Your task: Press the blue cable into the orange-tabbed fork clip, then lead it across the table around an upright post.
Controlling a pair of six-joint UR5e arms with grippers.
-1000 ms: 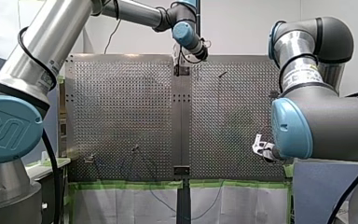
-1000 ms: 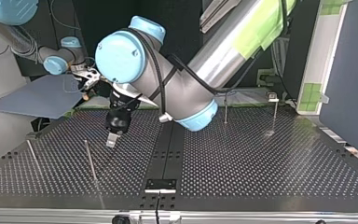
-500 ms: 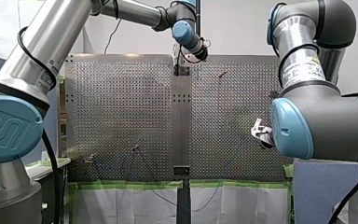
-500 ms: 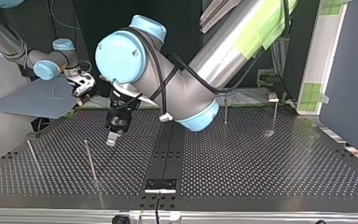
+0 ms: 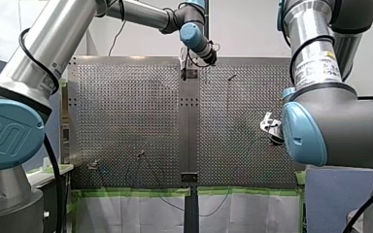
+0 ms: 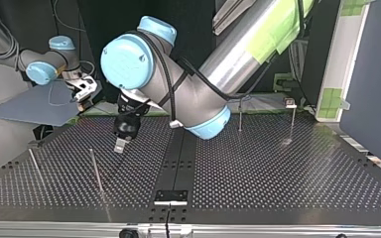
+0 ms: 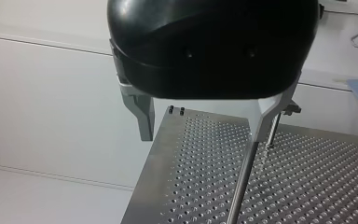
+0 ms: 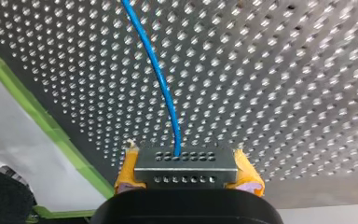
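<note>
In the right wrist view, the blue cable (image 8: 161, 84) runs out from between my right gripper's (image 8: 185, 163) yellow pads (image 8: 127, 170) and across the perforated table (image 8: 284, 70). That gripper is shut on the cable. In the front view my right gripper (image 5: 270, 127) hangs at the table's right side. My left gripper (image 7: 205, 126) is black with metal fingers and stands open and empty over a thin upright post (image 7: 241, 182). In the top view it (image 6: 120, 144) hovers above the table near a post (image 6: 95, 171). A small clip on a post (image 6: 290, 103) stands far right there.
More upright posts stand on the table: one at the top view's left edge (image 6: 34, 166) and one right of the middle (image 6: 239, 114). Green tape (image 5: 126, 192) lines the table's near edge in the front view. A blue-grey board (image 6: 34, 104) lies beyond the top view's left corner.
My right gripper has lifted with the cable, rising in the front view and drifting toward the top view's left. My left gripper has hardly moved.
</note>
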